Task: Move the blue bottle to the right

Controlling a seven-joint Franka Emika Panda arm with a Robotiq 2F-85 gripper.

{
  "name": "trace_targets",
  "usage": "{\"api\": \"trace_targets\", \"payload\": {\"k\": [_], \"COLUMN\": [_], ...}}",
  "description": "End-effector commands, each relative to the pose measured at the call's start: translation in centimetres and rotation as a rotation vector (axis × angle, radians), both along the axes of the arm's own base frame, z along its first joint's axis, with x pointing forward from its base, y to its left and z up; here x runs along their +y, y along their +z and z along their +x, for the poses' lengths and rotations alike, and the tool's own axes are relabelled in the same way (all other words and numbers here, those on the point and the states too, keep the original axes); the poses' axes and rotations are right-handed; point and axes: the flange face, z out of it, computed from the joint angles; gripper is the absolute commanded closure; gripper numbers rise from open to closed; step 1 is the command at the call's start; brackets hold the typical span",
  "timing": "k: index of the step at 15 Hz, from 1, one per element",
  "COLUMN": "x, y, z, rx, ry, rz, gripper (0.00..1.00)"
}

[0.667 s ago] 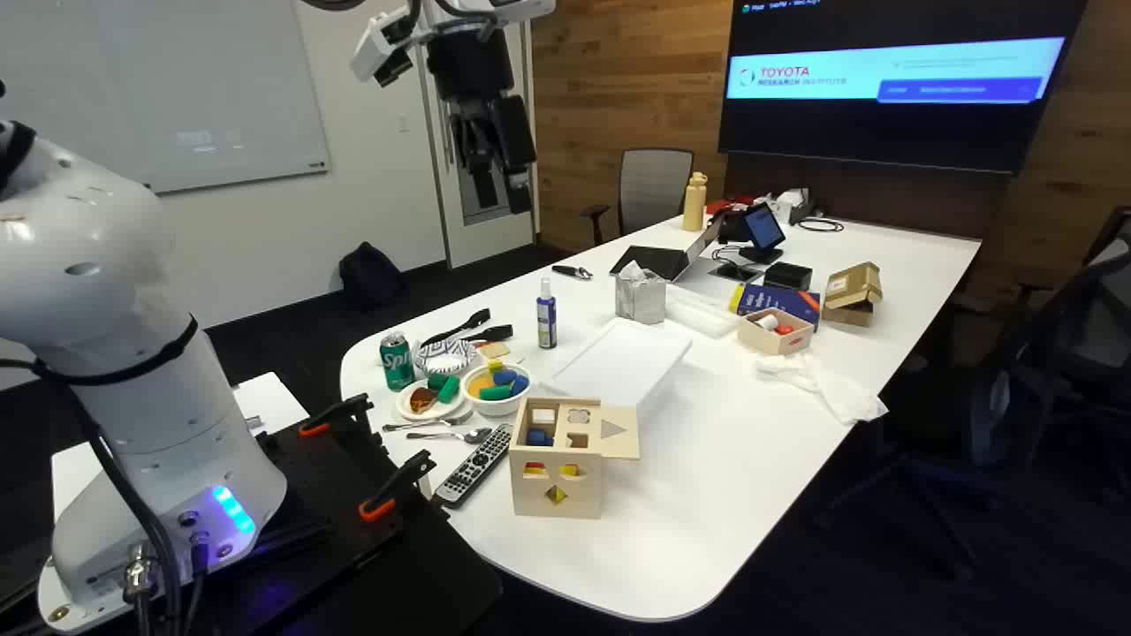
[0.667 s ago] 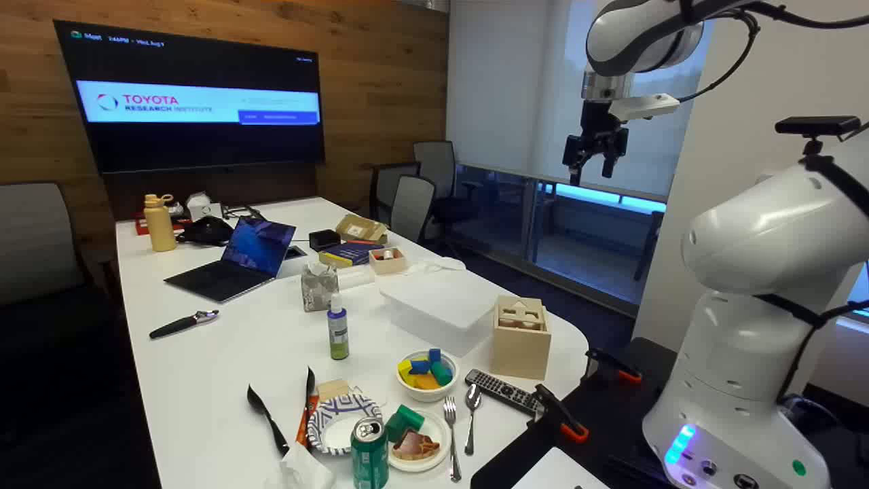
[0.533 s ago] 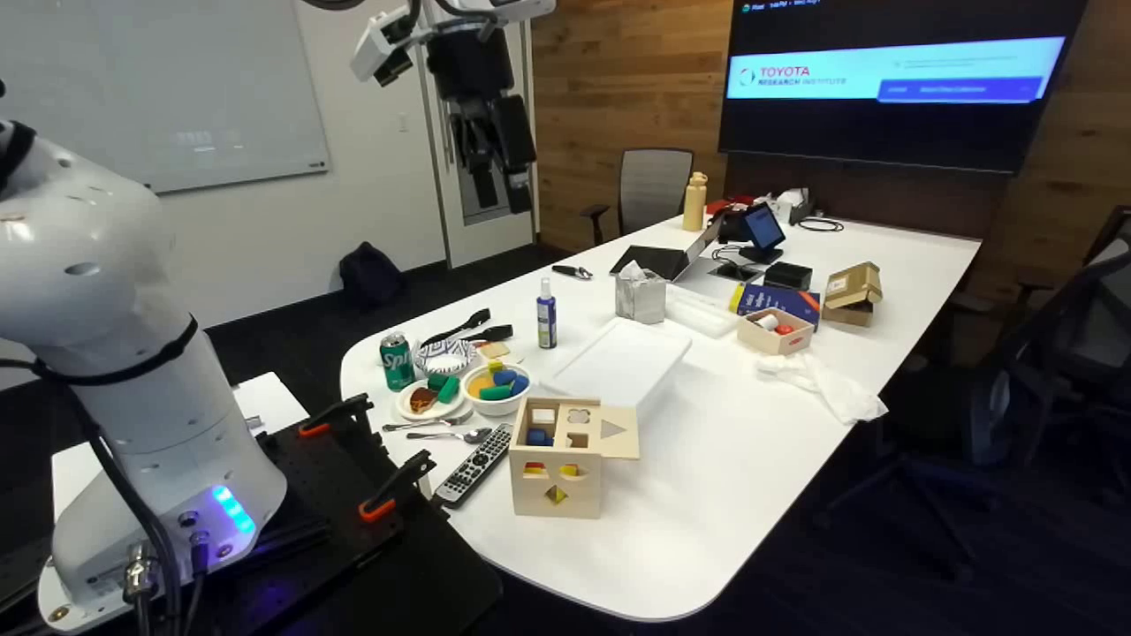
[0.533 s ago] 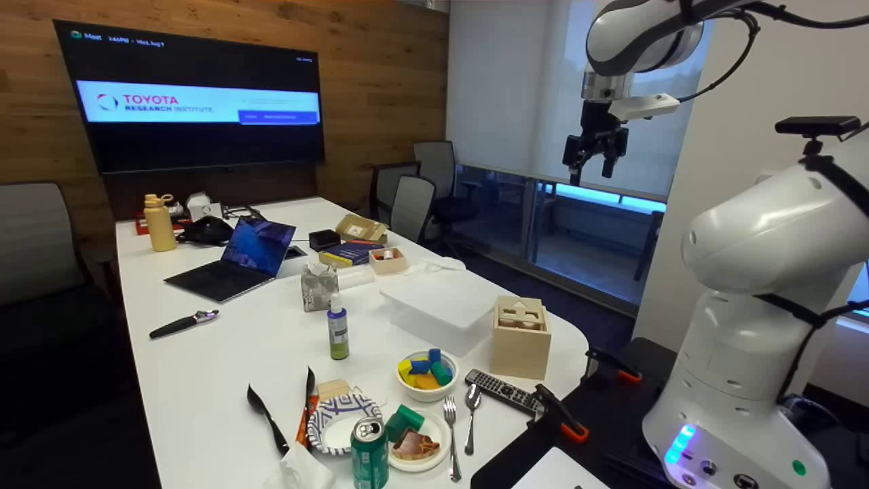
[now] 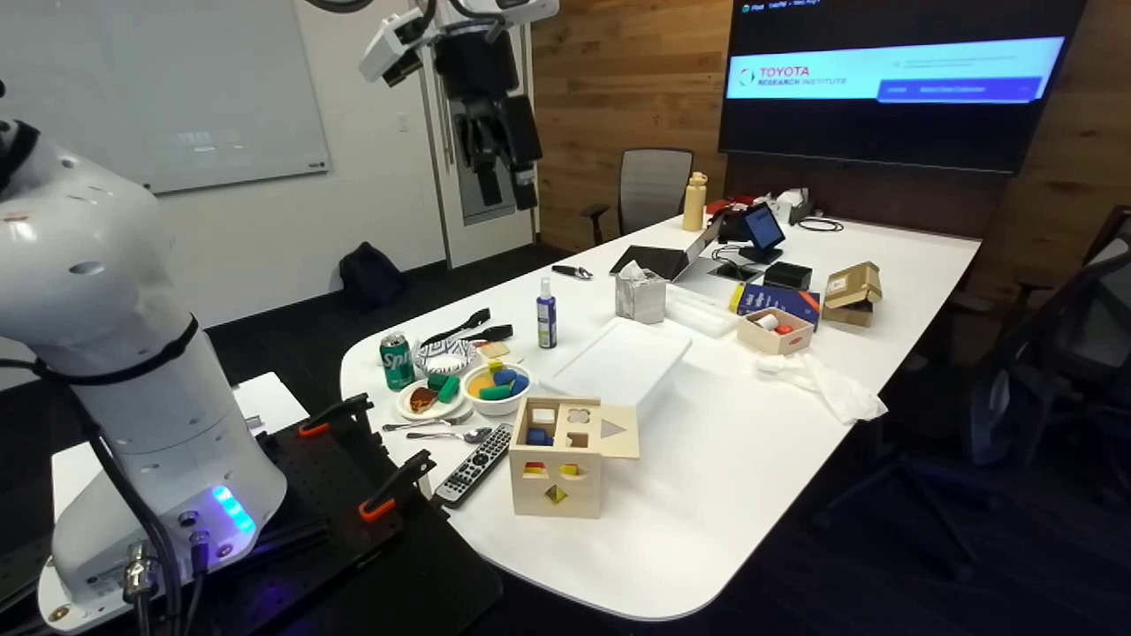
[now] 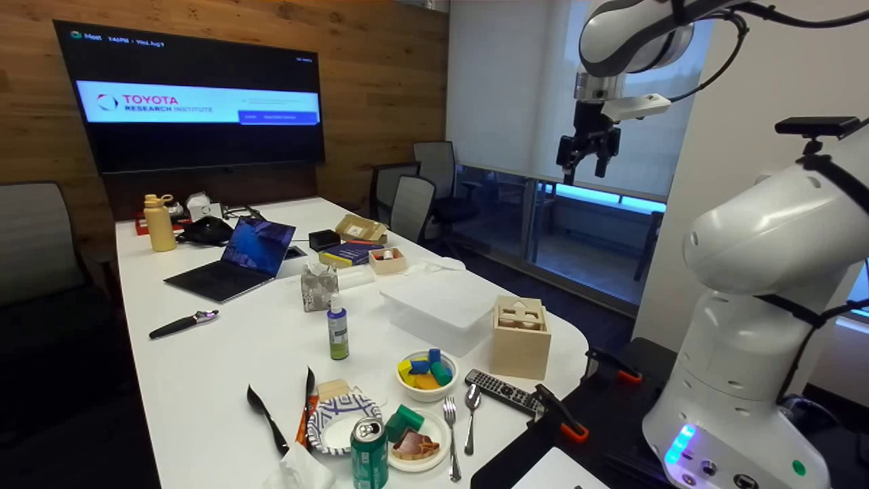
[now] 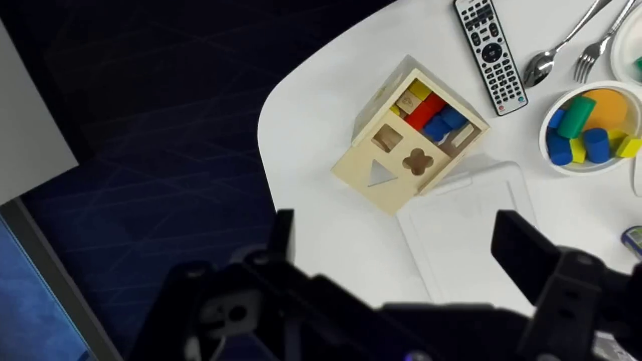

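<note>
The blue bottle (image 5: 547, 321) is a slim spray bottle with a white top and a green lower label. It stands upright on the white table in both exterior views (image 6: 337, 333), beside the patterned tissue box. Only a part of it shows at the right edge of the wrist view (image 7: 635, 240). My gripper (image 5: 508, 191) hangs high above the table, pointing down, well apart from the bottle; it also shows in an exterior view (image 6: 585, 170). In the wrist view its fingers (image 7: 393, 220) are wide apart with nothing between them.
A wooden compartment box (image 5: 557, 481) stands near the table end, beside a low translucent plastic box (image 5: 618, 362). A bowl of blocks (image 6: 426, 390), a remote (image 6: 502, 392), a green can (image 6: 370, 455), a tissue box (image 6: 319, 288) and a laptop (image 6: 254, 251) stand around the bottle.
My gripper has shifted slightly, a little right in an exterior view and a little left in an exterior view from elsewhere. The bottle has not moved.
</note>
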Motion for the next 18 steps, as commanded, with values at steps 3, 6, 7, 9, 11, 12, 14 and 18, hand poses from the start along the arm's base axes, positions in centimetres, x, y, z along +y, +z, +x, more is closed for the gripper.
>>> {"api": "trace_targets", "payload": {"k": [3,6,7,9,11,12,14,18], "x": [8.1,14.8,17.3,22.3,27.2,29.4,33.8,40.0], "y": [-1.0,-2.9,-3.6,-5.3,-7.0,-7.9,-9.7,-14.0], "z": [11.2,16.2,17.7,20.3,22.8,24.1,26.6,31.7], "rx": [0.068,0.112,0.114,0.104,0.072,0.047,-0.015,-0.069], "ry": [0.242,0.41,0.469,0.585,0.698,0.751,0.851,1.019], "rz": [-0.063,-0.105,-0.123,-0.138,-0.149,-0.152,-0.176,-0.213], "gripper": [0.0,0.0,0.0,0.0,0.0,0.0,0.0,0.0]}}
